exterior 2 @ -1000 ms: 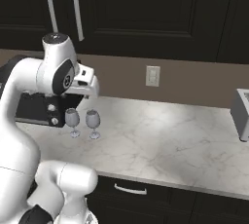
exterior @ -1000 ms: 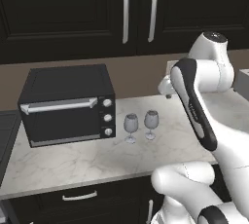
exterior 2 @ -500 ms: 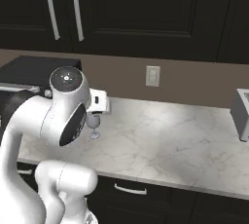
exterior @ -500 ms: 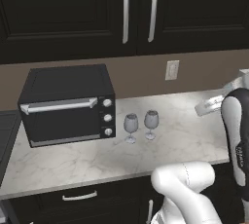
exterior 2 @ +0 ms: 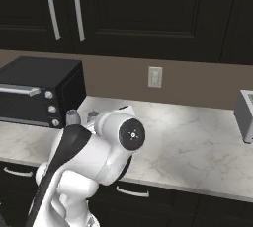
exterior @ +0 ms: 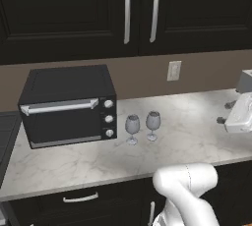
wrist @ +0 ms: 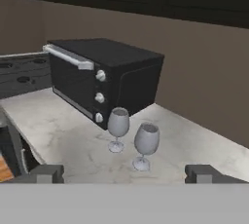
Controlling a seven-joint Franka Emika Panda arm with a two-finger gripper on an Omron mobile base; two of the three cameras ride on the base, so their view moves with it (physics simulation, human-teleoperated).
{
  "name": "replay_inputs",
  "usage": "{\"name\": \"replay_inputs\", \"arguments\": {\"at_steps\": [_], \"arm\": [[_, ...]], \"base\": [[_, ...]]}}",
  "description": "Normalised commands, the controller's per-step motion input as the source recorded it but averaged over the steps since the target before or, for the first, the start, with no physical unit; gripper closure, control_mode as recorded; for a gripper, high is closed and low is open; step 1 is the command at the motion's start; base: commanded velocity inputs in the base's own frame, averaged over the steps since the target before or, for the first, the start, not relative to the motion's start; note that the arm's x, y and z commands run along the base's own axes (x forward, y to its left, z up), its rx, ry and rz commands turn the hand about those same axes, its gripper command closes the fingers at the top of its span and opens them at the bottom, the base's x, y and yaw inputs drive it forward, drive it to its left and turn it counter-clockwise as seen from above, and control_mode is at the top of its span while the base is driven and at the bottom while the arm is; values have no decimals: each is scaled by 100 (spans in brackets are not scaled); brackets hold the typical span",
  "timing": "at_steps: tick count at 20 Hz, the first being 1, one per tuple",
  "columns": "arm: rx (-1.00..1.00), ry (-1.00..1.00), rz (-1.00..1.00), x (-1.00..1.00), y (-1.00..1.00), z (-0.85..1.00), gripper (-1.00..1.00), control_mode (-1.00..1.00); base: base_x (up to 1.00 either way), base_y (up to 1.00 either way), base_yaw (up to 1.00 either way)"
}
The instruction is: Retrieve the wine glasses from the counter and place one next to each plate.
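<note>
No text, label, brand, number or sign can be read anywhere.

arm: we saw it upright over the counter [exterior: 197,136] 1 s ago, just right of the wine glasses [exterior: 142,127]; now swung low & off to the right
hand: was above/right of glasses w/ fingers near them; now at right edge of left base view, well apart from them
right base view: we had both glasses in sight 1 s ago; arm now covers all but their tops
fingers [wrist: 48,173]: spread a touch wider than 1 s ago, nothing btw them
</note>
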Motion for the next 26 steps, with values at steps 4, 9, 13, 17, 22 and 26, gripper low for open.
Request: {"name": "replay_inputs", "arguments": {"at_steps": [4, 9, 13, 17, 22, 26], "arm": [[12, -1, 41, 53, -7, -21, -100, -100], [2, 0, 40, 48, -1, -18, -100, -100], [0, 0, 32, 52, 0, -23, -100, -100], [0, 0, 24, 56, 0, -33, -100, -100], [0, 0, 9, 44, 6, -34, -100, -100], [0, 0, 0, 37, 17, -42, -100, -100]], "base": [[0, 0, 0], [0, 0, 0], [0, 0, 0], [0, 0, 0], [0, 0, 0], [0, 0, 0]]}}
